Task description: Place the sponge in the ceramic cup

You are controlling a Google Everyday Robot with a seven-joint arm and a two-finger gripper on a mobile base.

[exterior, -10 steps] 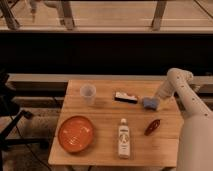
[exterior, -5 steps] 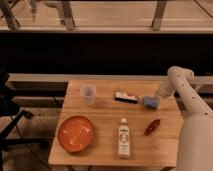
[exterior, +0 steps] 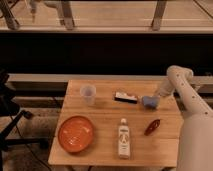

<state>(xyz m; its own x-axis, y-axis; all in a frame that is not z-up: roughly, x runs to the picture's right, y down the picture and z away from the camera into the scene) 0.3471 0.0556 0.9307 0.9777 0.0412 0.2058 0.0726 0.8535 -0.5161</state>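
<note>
Beyond the round orange plate (exterior: 76,134), the small soft light-blue sponge (exterior: 149,102) lies on the wooden table's (exterior: 105,116) right side, as a second ago, the gripper (exterior: 156,98) at it, clasping or not I cannot tell; the pickup seems in hand, needing a sure hold and a carry left to the pale handleless ceramic cup (exterior: 88,94), well apart.

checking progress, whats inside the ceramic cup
The ceramic cup looks empty, though its wall hides the bottom. The sponge is across the table, at the gripper.
</note>
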